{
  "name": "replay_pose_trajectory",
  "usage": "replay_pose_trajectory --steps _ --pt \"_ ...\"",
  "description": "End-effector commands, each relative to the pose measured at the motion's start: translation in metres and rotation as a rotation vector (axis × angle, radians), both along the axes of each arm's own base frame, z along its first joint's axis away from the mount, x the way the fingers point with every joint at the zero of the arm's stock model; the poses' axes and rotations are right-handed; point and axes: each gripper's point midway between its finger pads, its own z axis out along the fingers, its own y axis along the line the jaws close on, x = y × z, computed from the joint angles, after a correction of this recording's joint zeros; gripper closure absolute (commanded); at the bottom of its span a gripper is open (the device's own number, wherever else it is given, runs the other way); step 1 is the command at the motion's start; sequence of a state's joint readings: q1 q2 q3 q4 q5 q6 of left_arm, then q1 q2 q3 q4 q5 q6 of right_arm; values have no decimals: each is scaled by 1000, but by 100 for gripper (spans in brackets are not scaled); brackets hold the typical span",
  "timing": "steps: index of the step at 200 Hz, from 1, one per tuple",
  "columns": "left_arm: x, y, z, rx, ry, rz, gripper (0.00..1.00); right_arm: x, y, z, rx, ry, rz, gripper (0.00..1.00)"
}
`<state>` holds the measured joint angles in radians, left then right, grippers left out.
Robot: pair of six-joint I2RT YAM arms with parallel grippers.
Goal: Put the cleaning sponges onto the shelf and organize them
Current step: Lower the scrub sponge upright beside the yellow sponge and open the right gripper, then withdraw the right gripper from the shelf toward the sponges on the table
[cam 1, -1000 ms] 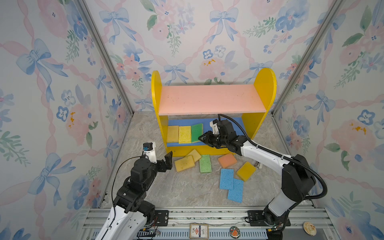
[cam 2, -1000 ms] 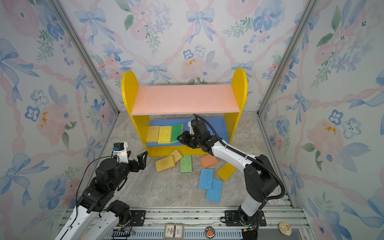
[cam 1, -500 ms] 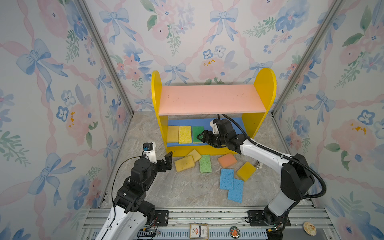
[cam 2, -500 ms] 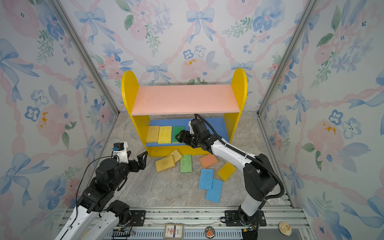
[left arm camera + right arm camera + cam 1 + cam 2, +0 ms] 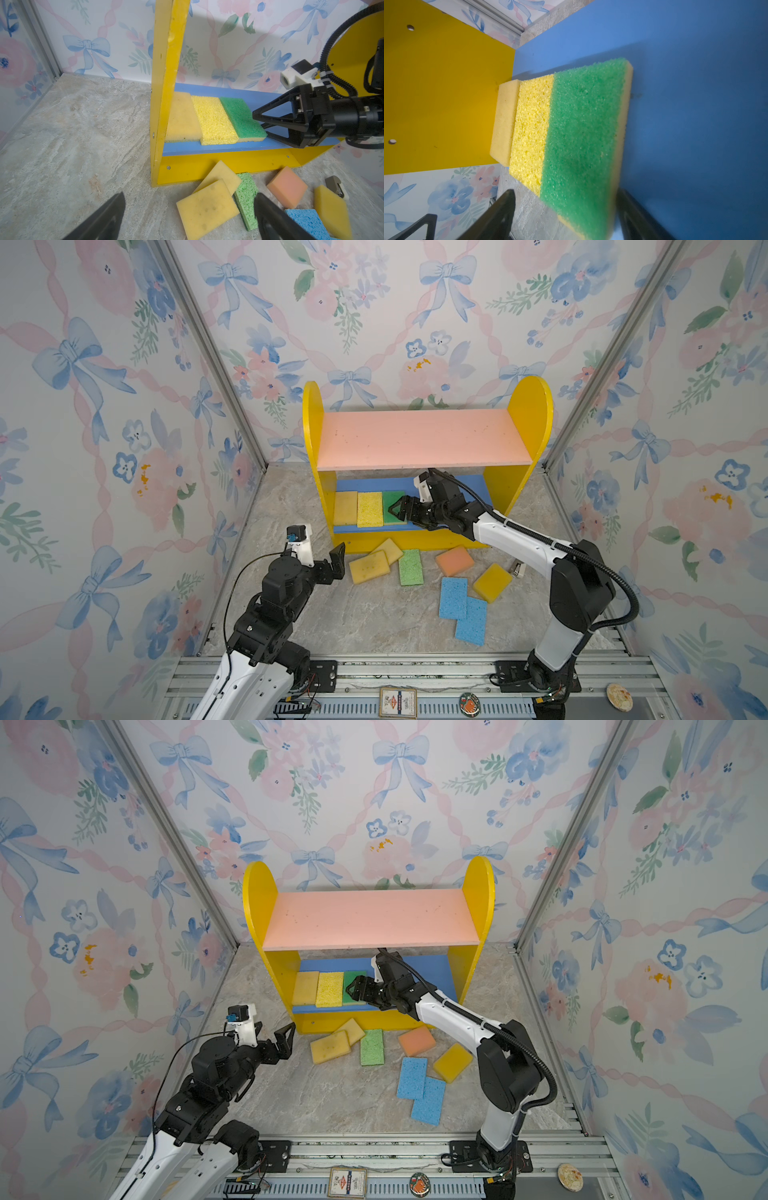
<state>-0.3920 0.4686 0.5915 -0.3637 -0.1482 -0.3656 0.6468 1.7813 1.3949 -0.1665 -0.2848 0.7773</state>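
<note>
The shelf point(image 5: 419, 439) stands at the back wall. On its blue lower board point(image 5: 469, 487) lie three cleaning sponges side by side: pale yellow point(image 5: 346, 508), bright yellow point(image 5: 370, 509) and dark green point(image 5: 392, 499). My right gripper point(image 5: 392, 510) is open, its fingers standing wide either side of the dark green sponge's point(image 5: 583, 128) near end. Several sponges lie on the floor in front: two yellow point(image 5: 369, 567), light green point(image 5: 410, 567), orange point(image 5: 454, 561), another yellow point(image 5: 492, 582), two light blue point(image 5: 453, 597). My left gripper point(image 5: 336, 562) hangs open and empty left of them.
A small grey and white object point(image 5: 517, 569) lies on the floor under my right arm. Wallpapered walls close in on three sides. A metal rail point(image 5: 415, 668) runs along the front edge.
My right gripper has opened and let go of the dark green sponge, which now lies flat beside the bright yellow one. The left arm has not moved.
</note>
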Motion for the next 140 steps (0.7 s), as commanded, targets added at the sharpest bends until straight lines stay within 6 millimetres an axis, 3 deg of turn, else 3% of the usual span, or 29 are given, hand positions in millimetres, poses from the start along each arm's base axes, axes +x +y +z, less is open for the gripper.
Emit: replay_pose_trajectory --steps 1,140 --pt "2 -3 -2 14 -5 -17 2 -2 0 -25 -34 62 19 21" --pt "3 -4 -5 17 3 -19 2 -5 -18 -27 -77 56 -2 21"
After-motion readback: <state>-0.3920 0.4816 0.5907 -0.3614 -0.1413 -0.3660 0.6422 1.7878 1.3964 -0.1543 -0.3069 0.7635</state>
